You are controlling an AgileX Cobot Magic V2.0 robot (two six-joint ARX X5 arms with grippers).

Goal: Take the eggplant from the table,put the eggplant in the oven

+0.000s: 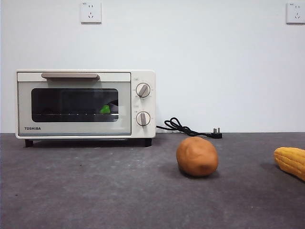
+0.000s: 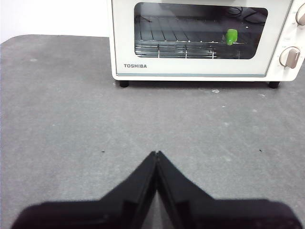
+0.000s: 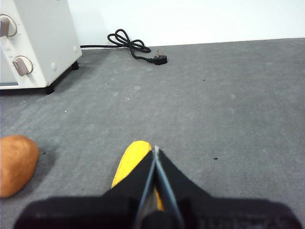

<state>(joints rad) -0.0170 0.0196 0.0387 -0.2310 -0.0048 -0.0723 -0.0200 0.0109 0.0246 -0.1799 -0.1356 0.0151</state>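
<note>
Eggplant [image 1: 105, 109] inside closed oven [image 1: 143, 129]

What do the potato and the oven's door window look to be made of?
Potato: probably moulded plastic or foam, matte orange-brown, with a smooth even skin and no real blemishes. Oven door window: dark glass by the look, glossy, with the wire rack showing through it.

The eggplant [image 1: 105, 109] lies inside the oven [image 1: 86, 104] on the wire rack, only its bright green cap clearly showing through the dark glass. The cream-white oven's door is closed, and it stands at the back of the grey table [image 1: 95, 191].
</note>
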